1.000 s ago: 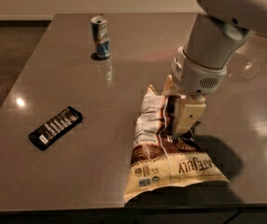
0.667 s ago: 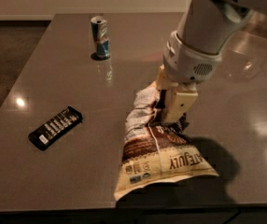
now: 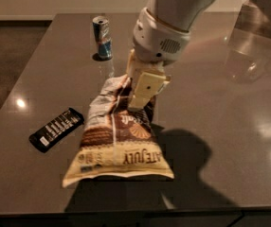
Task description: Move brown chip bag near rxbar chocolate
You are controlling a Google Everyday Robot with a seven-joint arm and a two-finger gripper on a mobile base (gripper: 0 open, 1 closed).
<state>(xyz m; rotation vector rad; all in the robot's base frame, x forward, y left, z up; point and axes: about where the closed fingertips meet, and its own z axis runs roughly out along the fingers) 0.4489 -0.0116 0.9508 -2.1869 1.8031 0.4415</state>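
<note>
The brown chip bag (image 3: 119, 141) is a large crinkly brown and cream bag printed "LATE JULY", at the front middle of the grey table (image 3: 206, 126). My gripper (image 3: 134, 104) comes down from the white arm at the top and is shut on the bag's upper part, holding that end up while the bag's lower edge is close to the table. The rxbar chocolate (image 3: 57, 129) is a small flat black wrapper with white lettering. It lies on the table just left of the bag, a short gap away.
A blue and silver drink can (image 3: 102, 37) stands upright at the back left of the table. The table's front edge runs just below the bag. The bag and arm cast a dark shadow to the right of the bag.
My gripper has carried the bag to the left, toward the rxbar chocolate. The gap between bag and bar has shrunk. The bar and the can have not moved.
</note>
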